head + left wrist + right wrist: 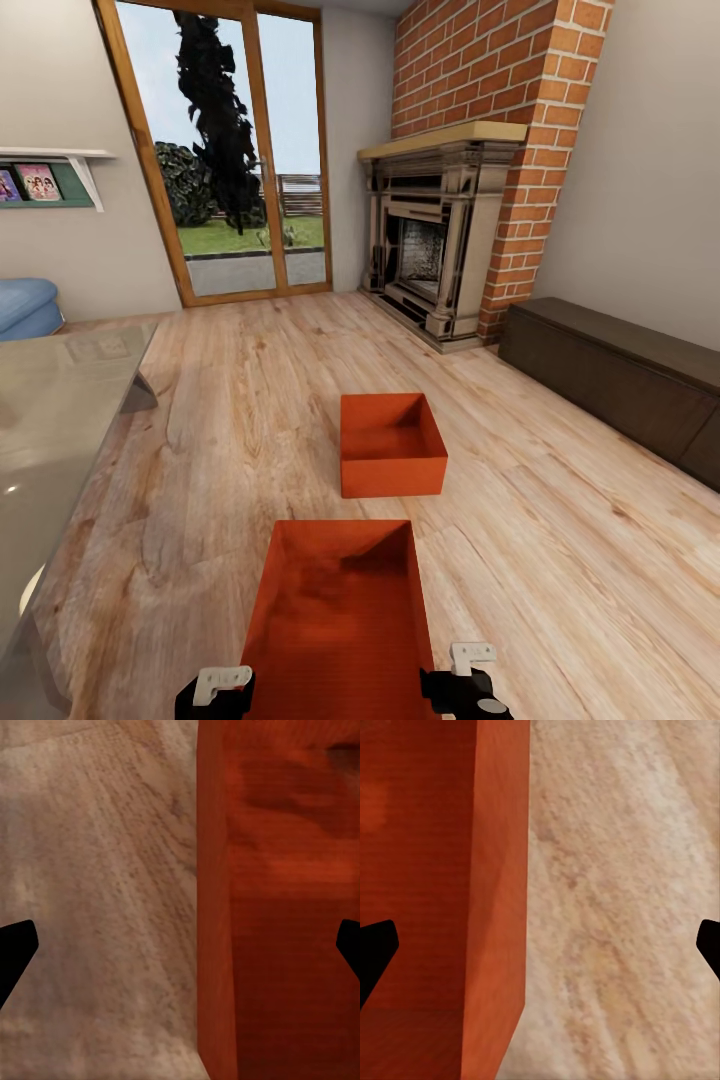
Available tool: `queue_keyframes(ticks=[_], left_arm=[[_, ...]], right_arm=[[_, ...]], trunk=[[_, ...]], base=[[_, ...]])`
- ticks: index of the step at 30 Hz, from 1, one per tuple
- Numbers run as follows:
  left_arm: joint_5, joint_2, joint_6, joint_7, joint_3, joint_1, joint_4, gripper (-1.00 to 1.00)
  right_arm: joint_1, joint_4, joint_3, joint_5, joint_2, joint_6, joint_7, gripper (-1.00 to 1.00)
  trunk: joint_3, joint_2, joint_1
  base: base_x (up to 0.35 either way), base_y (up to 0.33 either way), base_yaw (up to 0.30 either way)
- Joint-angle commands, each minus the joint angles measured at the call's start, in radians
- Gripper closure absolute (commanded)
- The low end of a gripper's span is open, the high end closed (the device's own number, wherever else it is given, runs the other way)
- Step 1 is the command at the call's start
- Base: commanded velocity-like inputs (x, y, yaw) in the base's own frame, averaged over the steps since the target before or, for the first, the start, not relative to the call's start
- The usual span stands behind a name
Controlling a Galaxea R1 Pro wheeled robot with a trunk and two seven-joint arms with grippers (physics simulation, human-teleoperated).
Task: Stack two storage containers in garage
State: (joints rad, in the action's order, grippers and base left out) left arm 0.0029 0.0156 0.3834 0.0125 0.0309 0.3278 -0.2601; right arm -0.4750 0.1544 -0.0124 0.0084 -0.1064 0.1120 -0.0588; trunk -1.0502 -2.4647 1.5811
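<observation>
Head view: 2 storage containers, near (340, 620) and far (391, 444), on wood floor (560, 520); left end effector (180, 952) and right end effector (540, 952) gape wide, each straddling a near-container wall, gripping nothing.

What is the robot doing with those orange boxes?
The robot is in the living room, about to pick up the near orange box. Its left claw and right claw are at the box's two sides. In the wrist views each claw is open, with a side wall of the box between its fingers, so nothing is squeezed yet. The second orange box sits farther off on the wood floor, toward the brick fireplace. Both boxes look empty.
</observation>
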Motion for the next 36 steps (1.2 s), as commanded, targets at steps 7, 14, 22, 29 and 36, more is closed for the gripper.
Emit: queue_keyframes(ticks=[7,14,22,29,36], left_arm=[[0.0,0.0,0.003,0.001,0.003,0.001,0.001,-1.0],[0.0,0.0,0.004,0.001,0.003,0.0,0.001,-1.0],[0.0,0.0,0.005,0.001,0.003,0.0,0.001,-1.0],[0.0,0.0,0.005,0.001,0.003,0.0,0.001,-1.0],[0.0,0.0,0.005,0.001,0.003,0.001,0.001,-1.0]], right_arm=[[-0.001,-0.001,-0.001,0.001,-0.001,0.003,-0.004,-1.0],[-0.001,-0.001,-0.001,0.001,0.0,0.003,-0.004,-1.0],[-0.001,-0.001,-0.001,0.001,-0.001,0.003,-0.004,-1.0],[-0.001,-0.001,-0.001,0.001,-0.001,0.003,-0.004,-1.0],[-0.001,-0.001,-0.001,0.001,-0.001,0.003,-0.004,-1.0]], trunk=[[-0.007,-0.014,0.007],[-0.013,-0.028,0.015],[-0.013,-0.028,0.015],[-0.013,-0.028,0.015],[-0.013,-0.028,0.015]], base=[[0.0,0.0,0.0],[0.0,0.0,0.0],[0.0,0.0,0.0],[0.0,0.0,0.0],[0.0,0.0,0.0]])
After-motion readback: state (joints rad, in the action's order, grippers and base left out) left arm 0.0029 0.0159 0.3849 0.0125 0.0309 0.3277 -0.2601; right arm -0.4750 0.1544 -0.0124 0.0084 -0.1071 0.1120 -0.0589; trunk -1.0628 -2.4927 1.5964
